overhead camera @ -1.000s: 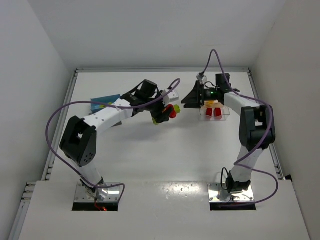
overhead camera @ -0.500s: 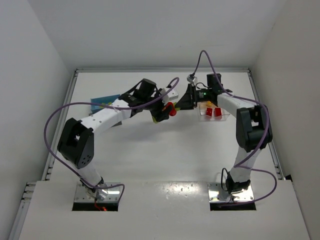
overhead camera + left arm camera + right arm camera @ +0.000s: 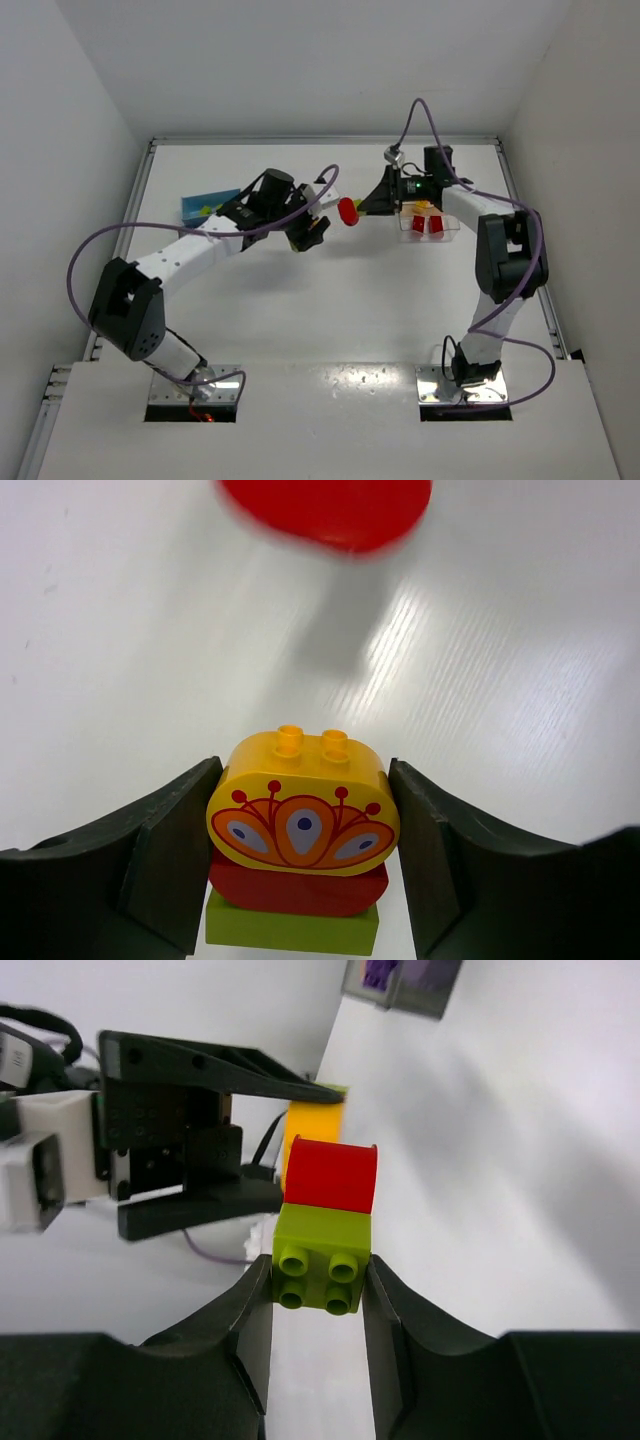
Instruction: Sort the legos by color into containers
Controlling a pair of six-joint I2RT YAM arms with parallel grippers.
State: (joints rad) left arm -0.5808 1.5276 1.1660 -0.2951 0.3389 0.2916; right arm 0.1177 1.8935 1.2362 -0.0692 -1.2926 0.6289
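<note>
Clear tub (image 3: 432, 237): right of centre, two red blocks (image 3: 426, 225) inside.
Blue tub (image 3: 205, 205): far left; holds a yellowish bit, too small to name.
Left gripper (image 3: 305, 780): jaws pressed on yellow-red-lime stack (image 3: 300, 825); yellow studs outward, long axis along the fingers.
Right gripper (image 3: 317, 1270): clamped on lime-red pair (image 3: 325, 1220), held between the tubs; red end outward, lime studs toward the wrist.

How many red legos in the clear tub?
2 red legos, side by side in the clear tub. The right arm overhangs its far edge, so more may be hidden.
</note>
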